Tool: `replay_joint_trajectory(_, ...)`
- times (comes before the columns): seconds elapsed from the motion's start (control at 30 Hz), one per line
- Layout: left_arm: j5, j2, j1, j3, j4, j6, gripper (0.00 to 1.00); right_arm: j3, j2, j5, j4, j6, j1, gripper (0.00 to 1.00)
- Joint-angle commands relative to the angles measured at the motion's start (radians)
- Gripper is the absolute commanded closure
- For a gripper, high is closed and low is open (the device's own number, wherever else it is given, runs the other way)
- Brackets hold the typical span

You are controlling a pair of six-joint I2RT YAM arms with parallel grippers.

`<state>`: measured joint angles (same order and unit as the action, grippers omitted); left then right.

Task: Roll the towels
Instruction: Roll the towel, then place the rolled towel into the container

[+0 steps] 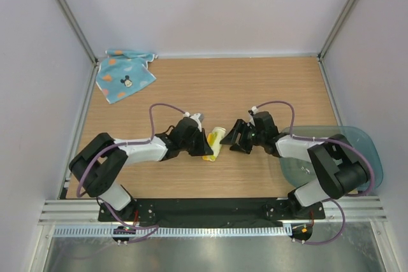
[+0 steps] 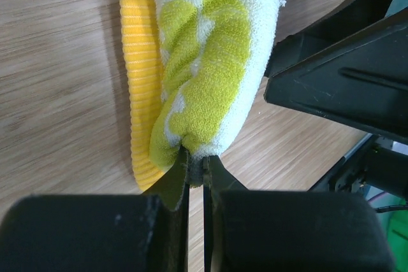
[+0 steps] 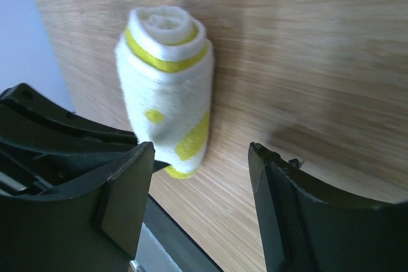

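- Closest to the lens in the left wrist view, the left hand (image 2: 196,160) has its black fingers pressed almost together, clenched on the near end of the yellow towel (image 2: 210,62).
- This towel is a tight roll of white terry with yellow-green print and a ribbed yellow border down its left side. It lies near the middle of the counter (image 1: 255,87), between the two hands.
- Just right of the roll, the right hand (image 1: 236,139) is released, its fingers wide apart and touching nothing. The roll's spiral end faces that wrist camera.
- Far off in the far left corner lies the blue towel (image 1: 124,76), unrolled and rumpled with the mouse face up, its far edge against the wall.
- Light wood grain runs across the counter, which is boxed in by pale walls (image 1: 191,4) with metal posts (image 1: 64,11) at the far corners. A metal rail (image 1: 210,211) along the near edge carries both arm bases.
- At the near right sits a clear bluish plastic tub (image 1: 373,151), reaching past the counter's right edge.
- From above, the right arm covers much of the tub, so its contents cannot be made out.
- From above, the left hand hides part of the roll's left side.
- Folded into the roll, the towel's print is unreadable.
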<state>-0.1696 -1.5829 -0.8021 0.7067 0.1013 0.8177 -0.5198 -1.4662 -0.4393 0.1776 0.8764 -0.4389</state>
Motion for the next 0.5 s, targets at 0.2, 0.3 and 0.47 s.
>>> replay_joint_trajectory(0.2, -0.062, -0.066, 0.044, -0.079, -0.149, 0.001, 1.00, 0.004, -0.131, -0.053, 0.361, 0.045, -0.057, 0.39)
replay_joint_trajectory(0.3, -0.073, -0.068, 0.049, -0.081, -0.146, 0.000, 1.00, 0.006, -0.181, -0.052, 0.407, 0.056, -0.066, 0.41)
replay_joint_trajectory(0.47, -0.097, -0.071, 0.061, -0.092, -0.129, 0.005, 1.00, 0.001, -0.238, -0.041, 0.447, 0.058, -0.081, 0.47)
